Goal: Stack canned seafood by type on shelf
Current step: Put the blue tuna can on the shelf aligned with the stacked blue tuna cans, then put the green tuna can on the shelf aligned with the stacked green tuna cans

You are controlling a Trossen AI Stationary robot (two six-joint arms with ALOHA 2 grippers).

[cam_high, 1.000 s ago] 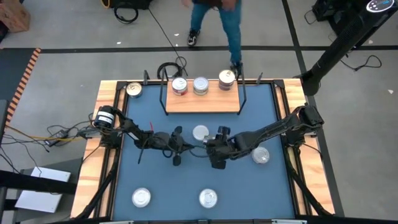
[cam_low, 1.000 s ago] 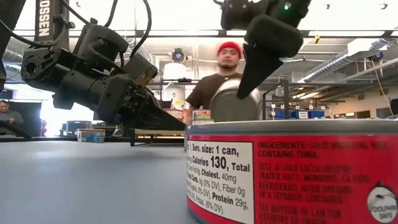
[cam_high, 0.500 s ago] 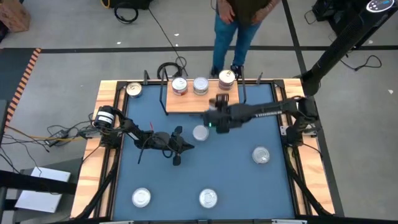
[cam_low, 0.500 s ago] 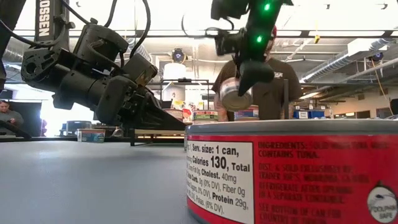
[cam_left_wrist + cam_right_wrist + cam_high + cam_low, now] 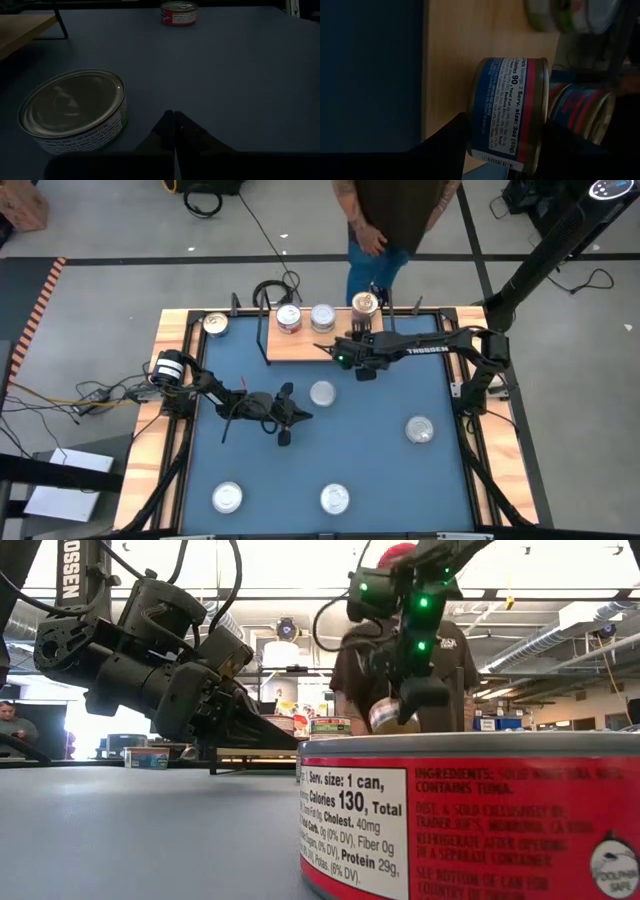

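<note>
The wooden shelf (image 5: pixel 325 343) stands at the table's far side. It bears two single cans (image 5: pixel 288 318) (image 5: pixel 322 317) and a taller can stack (image 5: pixel 365 305). My right gripper (image 5: pixel 355 346) hovers over the shelf's right half, shut on a blue-and-red labelled can (image 5: pixel 507 115). That can hangs just in front of the stack (image 5: pixel 582 115). My left gripper (image 5: pixel 173 127) is shut, low over the blue table near its middle, with a silver-lidded can (image 5: pixel 75 107) beside it, untouched. My right gripper pinches the can between its two fingers, one on each flat end (image 5: pixel 472 135); the label band shows between them. The fingers slant down from the table's right side. The can is lifted clear above the shelf board, turned on its edge.
Loose cans stand on the blue table (image 5: pixel 322 393) (image 5: pixel 420 430) (image 5: pixel 228 498) (image 5: pixel 334 498), one of them in its far left (image 5: pixel 215 324) corner. A red-labelled can (image 5: pixel 470 820) fills the low view's foreground. A person (image 5: pixel 395 215) stands just beyond the far edge.
My right gripper has swung from the table's middle toward the far edge and now hangs over the shelf, rolling its wrist on the way. It carries the can clear of the table. The person has stepped closer to the table.
</note>
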